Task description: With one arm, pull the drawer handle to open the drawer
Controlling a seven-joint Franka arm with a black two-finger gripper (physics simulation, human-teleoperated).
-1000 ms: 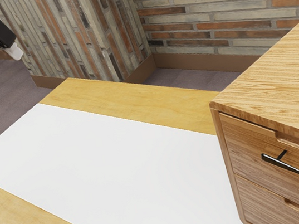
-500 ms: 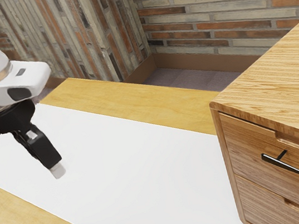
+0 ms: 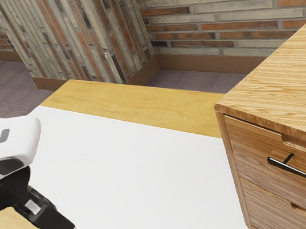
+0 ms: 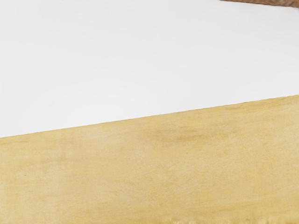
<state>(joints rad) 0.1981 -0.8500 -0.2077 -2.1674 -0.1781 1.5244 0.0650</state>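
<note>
Here's the desk (image 3: 139, 102), pale honey-coloured wood with a soft grain, running corner to corner through the exterior view. Flat on top of it lies a broad white sheet (image 3: 127, 170), plain and smooth, taking up the middle. A band of bare wood shows along the sheet's far edge, and another along its near edge at the exterior view's lower left. Over at the exterior view's right, a drawer cabinet (image 3: 288, 94) of darker striped wood stands on the desk, its base down on the sheet's end. In the wrist view, the white sheet (image 4: 117, 56) meets bare desk (image 4: 163, 177) wood along one straight slanting edge.
</note>
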